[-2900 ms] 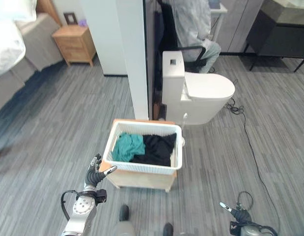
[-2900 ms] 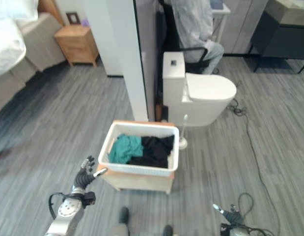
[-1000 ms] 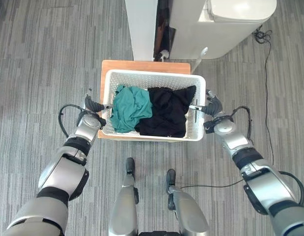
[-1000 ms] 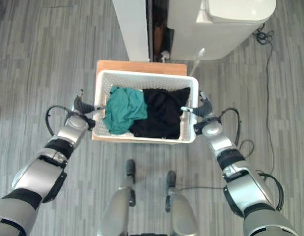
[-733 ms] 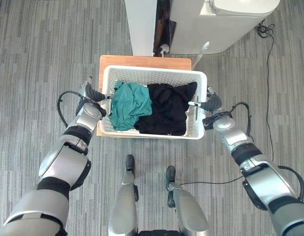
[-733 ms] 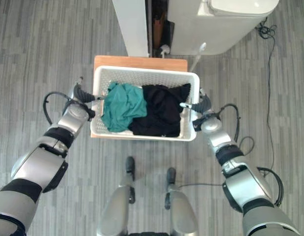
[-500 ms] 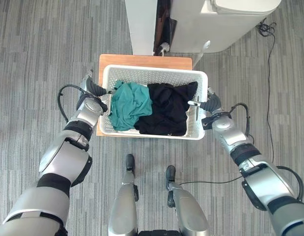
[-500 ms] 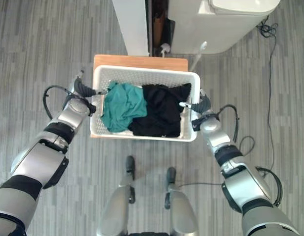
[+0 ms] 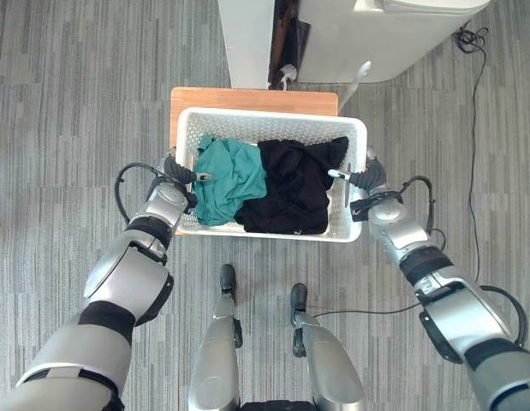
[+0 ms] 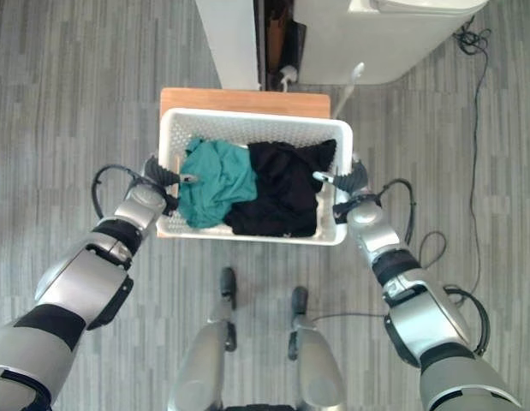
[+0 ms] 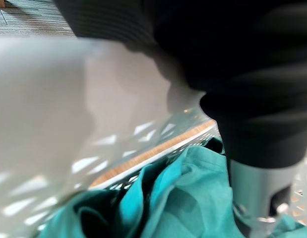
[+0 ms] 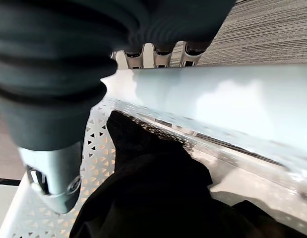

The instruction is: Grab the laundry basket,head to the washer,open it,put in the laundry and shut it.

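Note:
The white laundry basket (image 9: 270,117) holds a teal garment (image 9: 228,177) and a black garment (image 9: 295,187). It rests over a low wooden stand (image 9: 247,96). My left hand (image 9: 174,192) straddles the basket's left rim, its thumb (image 11: 260,193) hooked inside above the teal garment (image 11: 193,198). At the right rim my right hand (image 9: 373,192) is open too. Its fingers (image 12: 154,53) are spread on the outside of the rim (image 12: 232,104) and its thumb (image 12: 51,168) is inside by the black garment (image 12: 158,198).
A white toilet (image 9: 393,38) and a white partition wall (image 9: 246,43) stand just beyond the stand, with a toilet brush (image 9: 359,75) between toilet and basket. A black cord (image 9: 472,103) runs along the grey plank floor at the right.
My left hand moved from outside the basket's left wall onto its rim, thumb now inside. The basket still rests on the stand. The right hand has moved onto the right rim.

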